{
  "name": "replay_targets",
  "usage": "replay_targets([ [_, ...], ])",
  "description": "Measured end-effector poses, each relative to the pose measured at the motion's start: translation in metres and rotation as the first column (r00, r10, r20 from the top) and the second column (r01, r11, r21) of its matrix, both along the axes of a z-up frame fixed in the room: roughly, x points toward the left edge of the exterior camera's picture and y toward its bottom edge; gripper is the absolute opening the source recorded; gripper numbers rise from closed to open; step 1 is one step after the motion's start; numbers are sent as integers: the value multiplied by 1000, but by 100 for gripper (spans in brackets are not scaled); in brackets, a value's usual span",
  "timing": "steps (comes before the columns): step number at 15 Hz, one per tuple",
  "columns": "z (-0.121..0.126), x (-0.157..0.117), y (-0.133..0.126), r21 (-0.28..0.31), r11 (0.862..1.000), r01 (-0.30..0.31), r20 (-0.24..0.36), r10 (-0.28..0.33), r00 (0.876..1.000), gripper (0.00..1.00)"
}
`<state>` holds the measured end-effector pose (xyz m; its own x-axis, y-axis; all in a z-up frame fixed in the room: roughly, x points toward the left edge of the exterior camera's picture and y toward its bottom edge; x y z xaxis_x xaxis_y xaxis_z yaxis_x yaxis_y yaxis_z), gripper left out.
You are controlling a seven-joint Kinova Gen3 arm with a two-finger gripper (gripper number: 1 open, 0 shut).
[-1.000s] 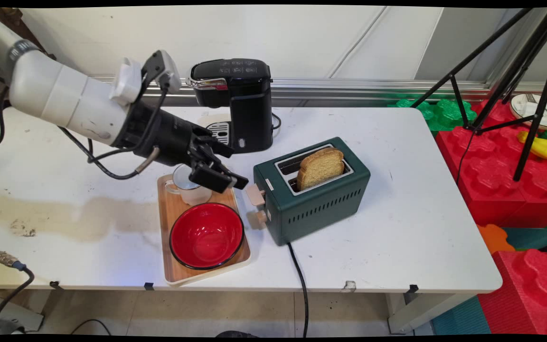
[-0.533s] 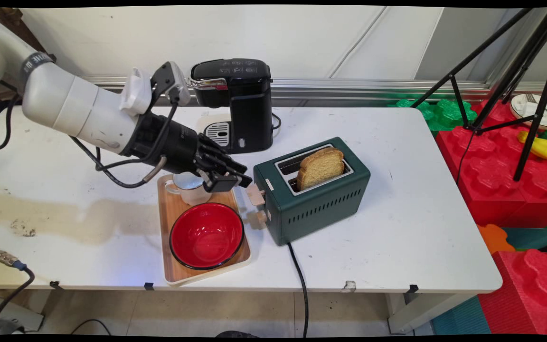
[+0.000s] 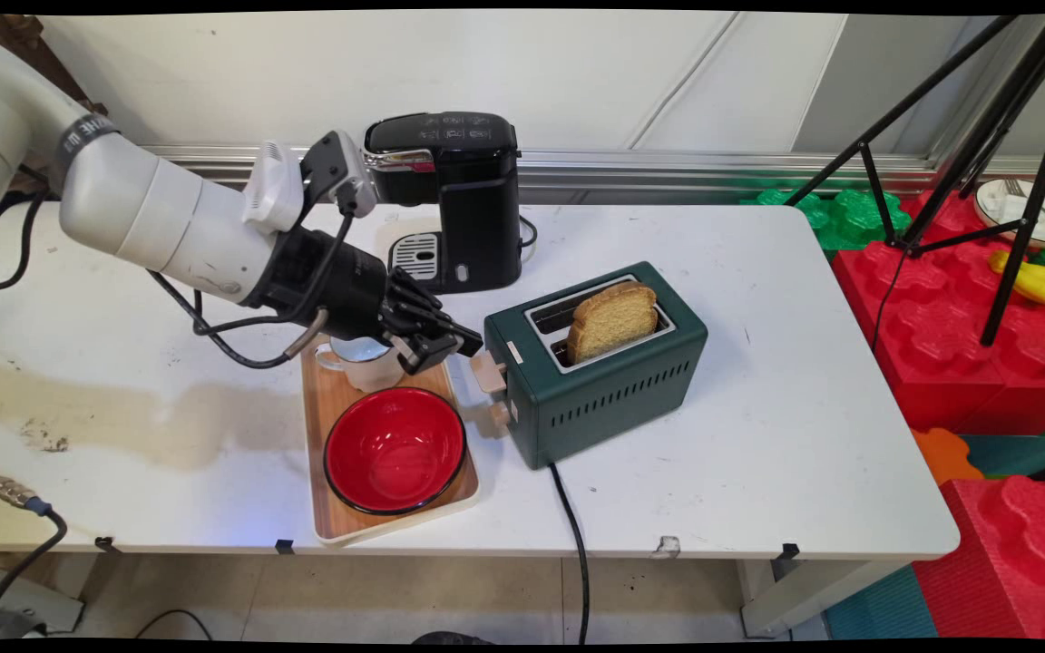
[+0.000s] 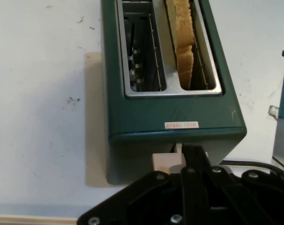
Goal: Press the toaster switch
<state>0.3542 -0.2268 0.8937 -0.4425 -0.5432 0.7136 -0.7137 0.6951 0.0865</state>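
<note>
Hand view, fingers (image 4: 194, 161) pressed together, tips on the toaster's (image 4: 172, 115) cream lever (image 4: 166, 161), holding nothing

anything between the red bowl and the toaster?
Nothing: main view shows only the wooden tray's edge and bare table between red bowl and toaster.

Gripper (image 3: 450, 346): black, two-finger, fingers closed together, extending rightward from the arm at the left; its tip sits just beside the toaster's lever (image 3: 486, 372), above the far right corner of the wooden tray (image 3: 323, 408); toaster (image 3: 597, 363): dark green, two-slot, standing upright mid-table, lever end facing left toward the gripper, cord running off the near edge; lever and knob cream-coloured; one slice of browned bread (image 3: 611, 319) stands raised in the nearer slot; the farther slot is empty.
</note>
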Motion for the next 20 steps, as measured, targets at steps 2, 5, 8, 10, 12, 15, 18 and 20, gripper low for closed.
replay_targets([
  [2, -2, -2, -1, 4, 1000, 0, 1, 0, 1000, 0],
  [5, -8, -6, -4, 9, 1000, 1, 0, -1, 1000, 0],
  [8, -15, -10, -8, 13, 1000, 1, -3, -1, 1000, 0],
  [10, -22, -12, -11, 15, 1000, 0, -6, 0, 1000, 0],
  [12, -28, -13, -15, 17, 1000, 0, -7, 0, 1000, 0],
  [15, -37, -15, -18, 23, 1000, 0, -7, 0, 1000, 0],
  [18, -47, -15, -20, 36, 999, 4, -5, -4, 1000, 0],
  [20, -51, -15, -21, 44, 999, 7, -2, -7, 1000, 0],
])
